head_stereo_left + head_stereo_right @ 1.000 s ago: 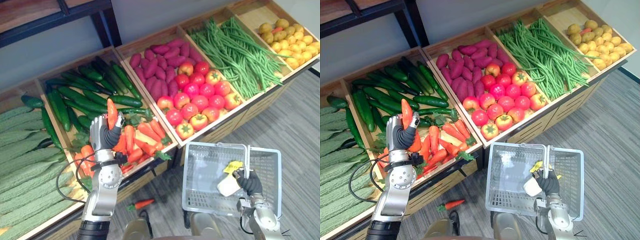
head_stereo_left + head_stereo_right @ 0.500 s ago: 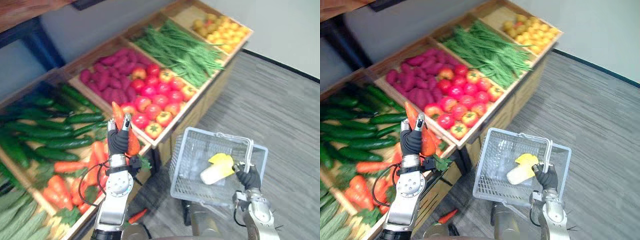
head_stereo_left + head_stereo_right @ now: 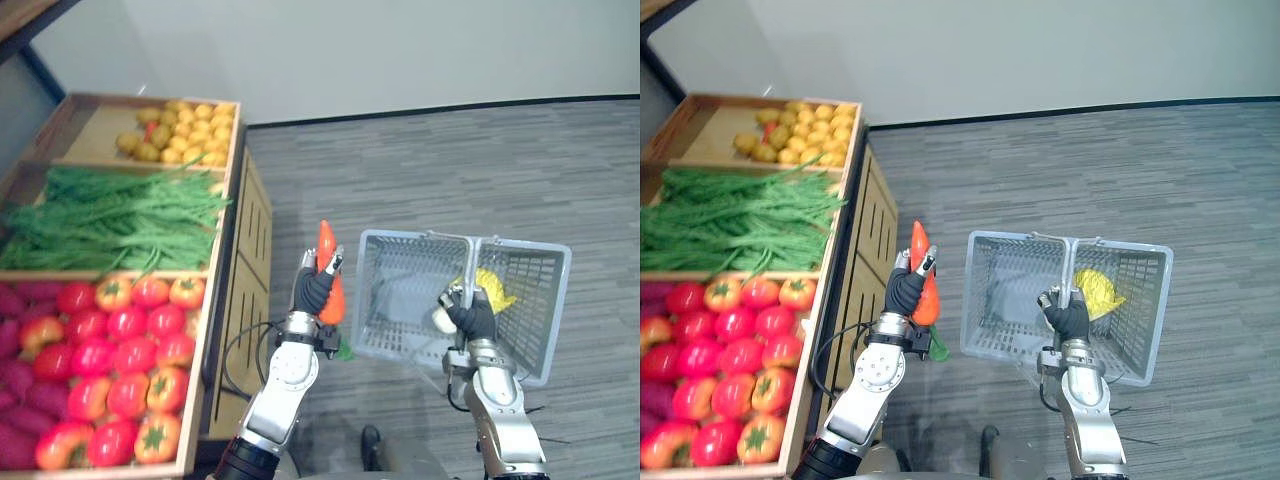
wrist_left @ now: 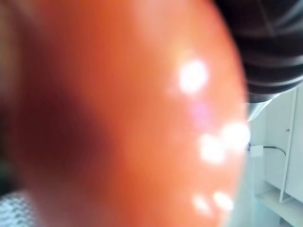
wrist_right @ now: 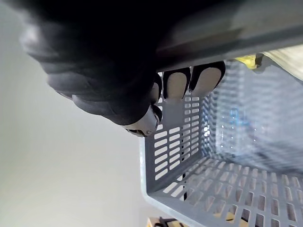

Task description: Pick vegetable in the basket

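As it did before, left hand (image 3: pixel 313 291) clutches the carrot (image 3: pixel 327 248) — now beside the basket (image 3: pixel 408 346)

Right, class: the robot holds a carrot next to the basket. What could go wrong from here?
1. The carrot in the left hand is outside the basket, beside its wall. Released now, it would likely land on the floor.
2. The basket hangs by its handle from the right hand. Knocking the wall with the carrot could swing or tip it and shift the yellow item inside.
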